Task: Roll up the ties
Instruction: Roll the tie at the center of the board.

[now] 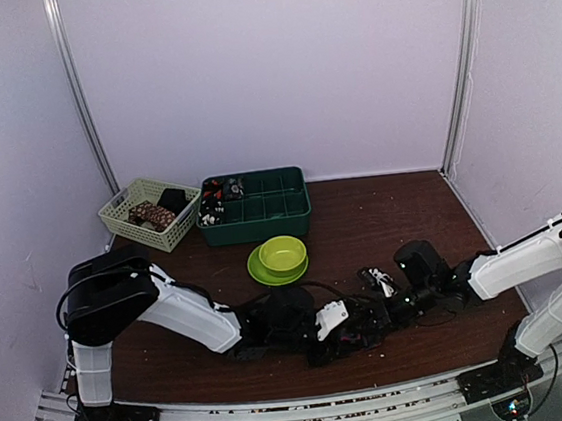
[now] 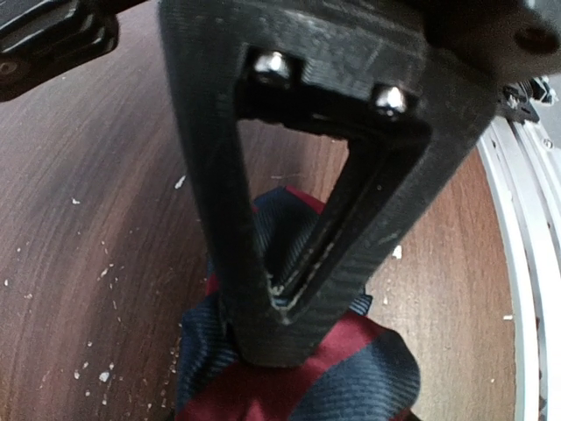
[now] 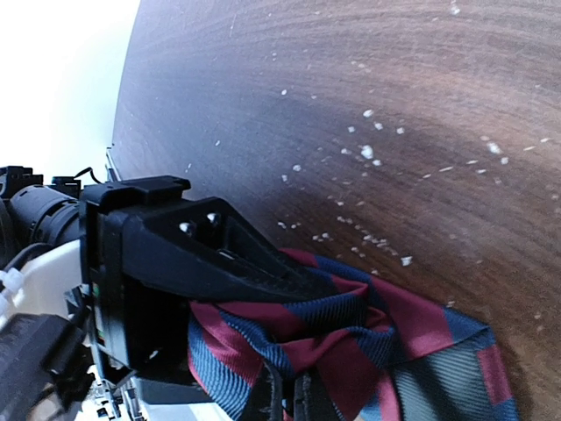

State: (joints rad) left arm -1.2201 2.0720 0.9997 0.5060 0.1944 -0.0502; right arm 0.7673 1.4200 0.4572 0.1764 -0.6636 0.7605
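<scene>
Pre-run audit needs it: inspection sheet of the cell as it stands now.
Surface: dark wood table, white specks scattered on it.
Job's things: red-navy striped tie, bunched on the table under the left pincer.
Clutter: green bowl on green plate; dark green tray; pale basket holding rolled fabric.
Grippers: left pincer partly open at the striped tie; right pincer at the tie, state unclear.
Cables: black cable looped at the left arm's shoulder.
Surroundings: pale walls, metal rails.
</scene>
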